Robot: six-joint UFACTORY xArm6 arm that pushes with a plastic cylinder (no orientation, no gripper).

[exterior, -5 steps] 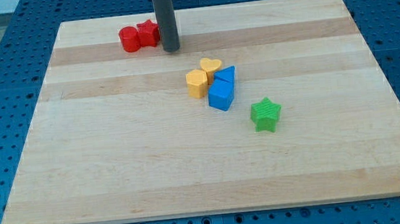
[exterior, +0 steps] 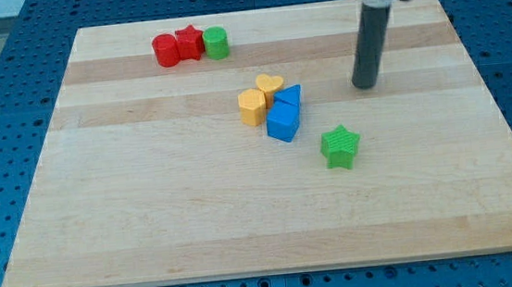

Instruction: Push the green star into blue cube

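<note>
A: Where does the green star (exterior: 340,145) lie?

B: Flat on the wooden board (exterior: 151,218), toward the view's lower right of the blue cube (exterior: 283,121). It sits near the cube but apart from it, with a strip of bare wood between the 2.

A: And my tip (exterior: 363,86)?

B: Above the green star in the view and a little to the view's right, clear of it. The rod stands nearly upright, and its end is well right of the blue cube, touching no block.

A: Is there a pincer, loose or clamped on anything?

B: None shows; the arm ends in the plain dark rod, so it has nothing to clasp or let go.

A: What crowds the blue cube?

B: A second blue block (exterior: 290,97) presses against its upper right side; its shape is hard to make out, perhaps a wedge. A yellow block (exterior: 252,107) sits just to the cube's upper left, and a yellow heart (exterior: 269,85) lies above that, beside the second blue block. The 4 form 1 tight cluster.

A: Anything farther off?

B: Well toward the view's upper left of the blue cube, 3 blocks stand in a row near the board's top edge: a red cylinder (exterior: 166,50), a red star (exterior: 190,42) and a green cylinder (exterior: 217,43), each touching its neighbour.
</note>
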